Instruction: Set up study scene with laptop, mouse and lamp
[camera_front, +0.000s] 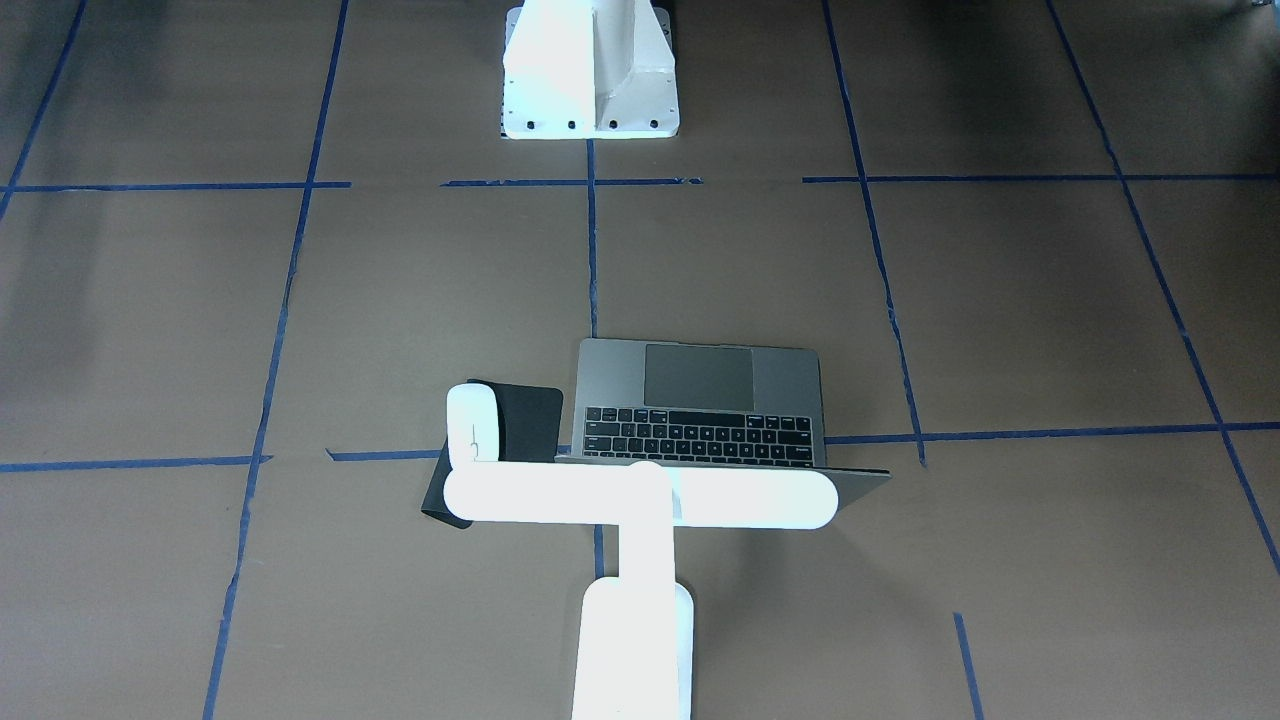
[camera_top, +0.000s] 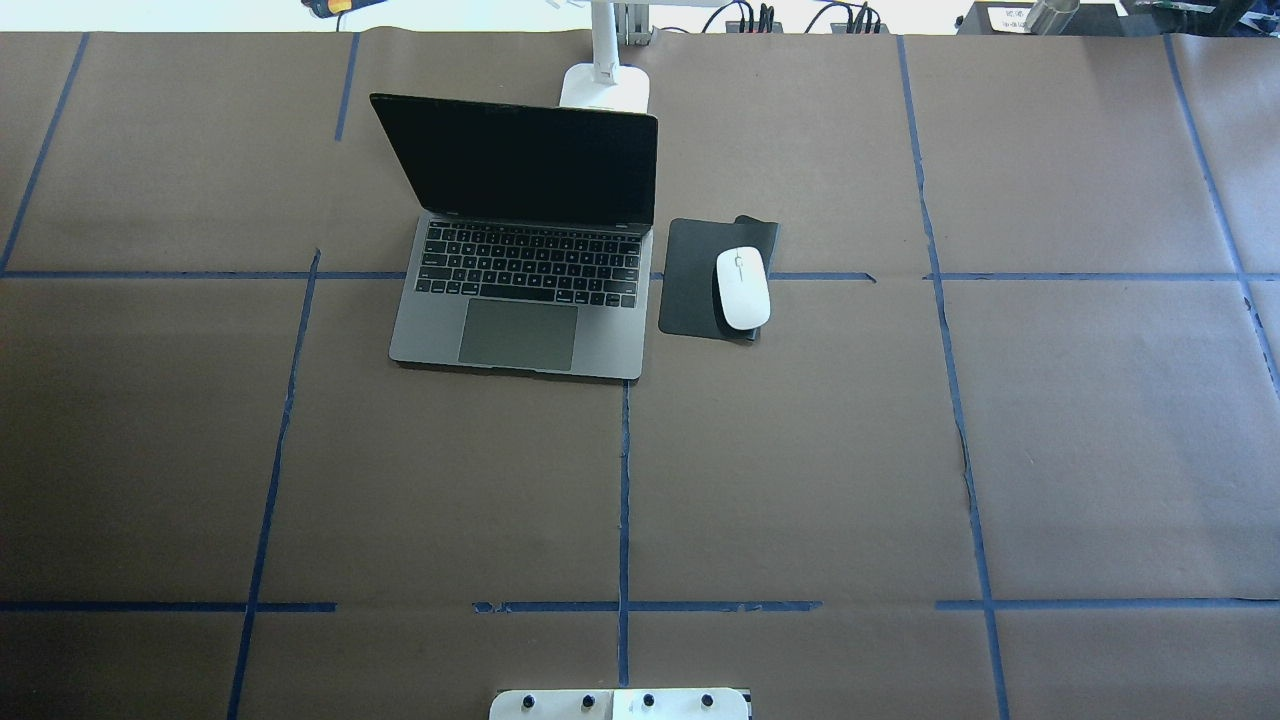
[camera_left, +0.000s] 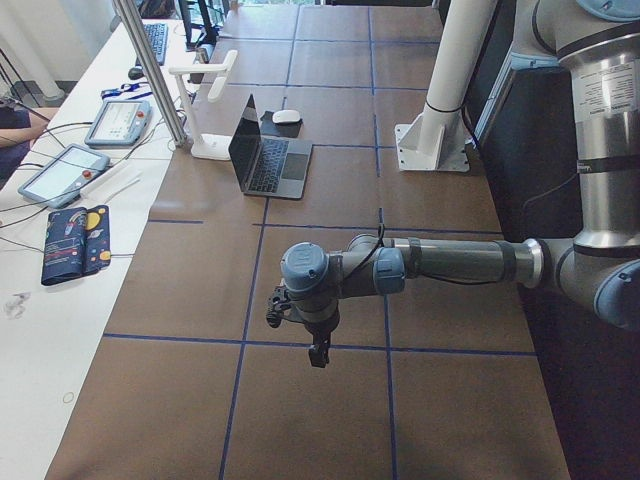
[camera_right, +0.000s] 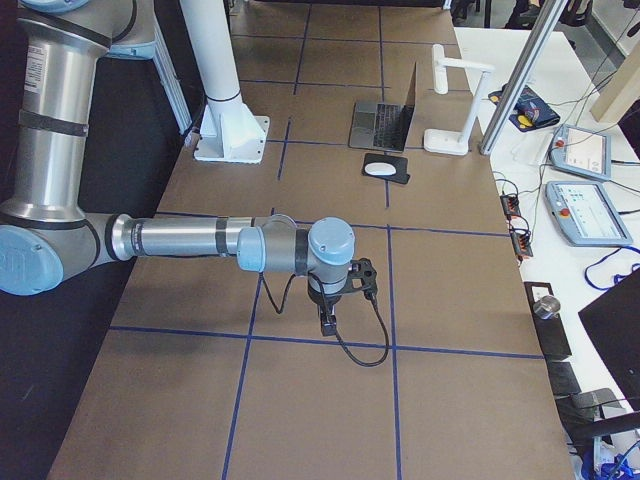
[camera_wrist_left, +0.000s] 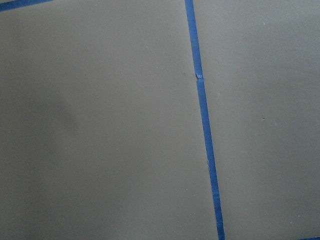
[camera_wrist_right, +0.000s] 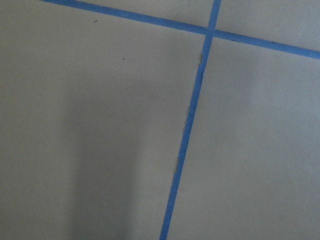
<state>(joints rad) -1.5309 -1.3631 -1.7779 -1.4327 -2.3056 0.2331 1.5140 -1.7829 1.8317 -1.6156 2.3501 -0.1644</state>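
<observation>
The laptop (camera_top: 518, 335) stands open at the far middle of the table, with a dark screen and its keyboard toward the robot; it also shows in the front view (camera_front: 700, 375). The white mouse (camera_top: 742, 288) lies on the right edge of a black mat (camera_top: 688, 275) beside the laptop. The white lamp stands behind the laptop, its base (camera_top: 605, 88) on the table and its bar head (camera_front: 640, 497) above the screen's top edge. My left gripper (camera_left: 318, 355) and right gripper (camera_right: 327, 322) hang over bare table at opposite ends, far from these things. I cannot tell whether they are open or shut.
The white bolted pedestal (camera_front: 590, 70) stands at the robot's side of the table. Blue tape lines (camera_wrist_left: 202, 115) cross the brown paper. A side table with teach pendants (camera_right: 585, 215) and an aluminium post (camera_left: 150, 70) runs along the far edge.
</observation>
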